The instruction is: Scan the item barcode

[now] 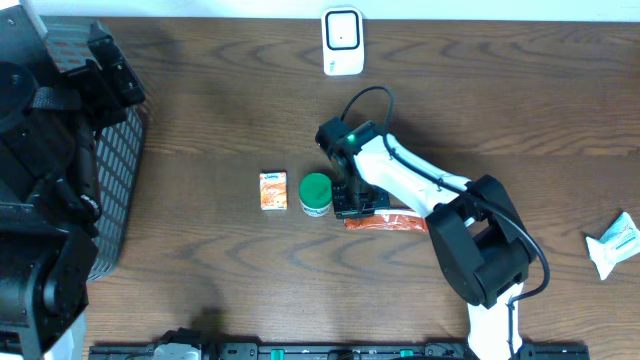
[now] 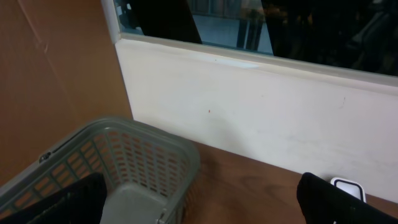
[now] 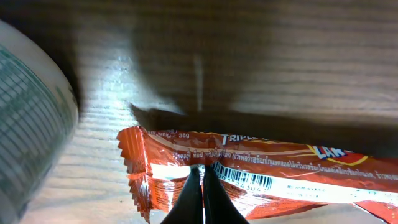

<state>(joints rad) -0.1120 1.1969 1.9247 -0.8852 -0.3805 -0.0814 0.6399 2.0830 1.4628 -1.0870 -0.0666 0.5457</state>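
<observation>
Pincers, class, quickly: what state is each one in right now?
Left pincer: open, holding nothing.
Right pincer: closed, tips on the orange snack packet; whether it actually grips it cannot be told.

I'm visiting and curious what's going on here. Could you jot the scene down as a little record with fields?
Left gripper: open, empty, above the basket
Right gripper: shut, tips on the red packet; grip unclear
Barcode: facing up on the packet
Beside the packet: green-lidded jar, then orange box
Scanner: at the far table edge
White pouch: far right, apart from the rest
</observation>
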